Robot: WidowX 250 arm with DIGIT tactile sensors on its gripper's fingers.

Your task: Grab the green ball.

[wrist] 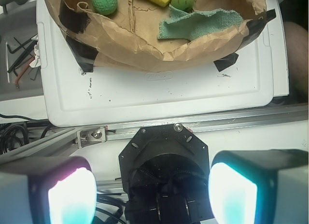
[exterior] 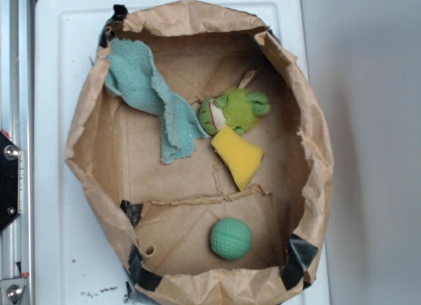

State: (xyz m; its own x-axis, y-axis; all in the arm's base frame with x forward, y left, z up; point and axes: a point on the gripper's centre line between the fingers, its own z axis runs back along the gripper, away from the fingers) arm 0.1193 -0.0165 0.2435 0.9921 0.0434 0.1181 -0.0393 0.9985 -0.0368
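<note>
On the far left of your overhead view runs a metal rail (exterior: 14, 147), and beside it sits the white tray (exterior: 59, 121) that carries a torn brown paper bag (exterior: 85, 121), its rim rolled down and patched with black tape (exterior: 141, 272). Inside the bag, toward the upper left, a teal cloth (exterior: 148, 98) drapes from the wall down onto the floor. Just right of its lower end you have a fuzzy green plush toy (exterior: 240, 109), with a yellow sponge (exterior: 238, 157) touching it from below. The green ball (exterior: 231, 238) lies alone on the bag floor near the bottom edge, well apart from the sponge and from the toy.

In your wrist view, loose cables and hex keys (wrist: 17, 50) lie at the far left beside the tray. The ball shows at the upper left inside the bag, with the sponge, toy and cloth further right. The gripper (wrist: 152, 195) hangs well back from the bag, over the black robot base (wrist: 164, 161), and its two fingers (wrist: 72, 197) stand wide apart with nothing between them.
</note>
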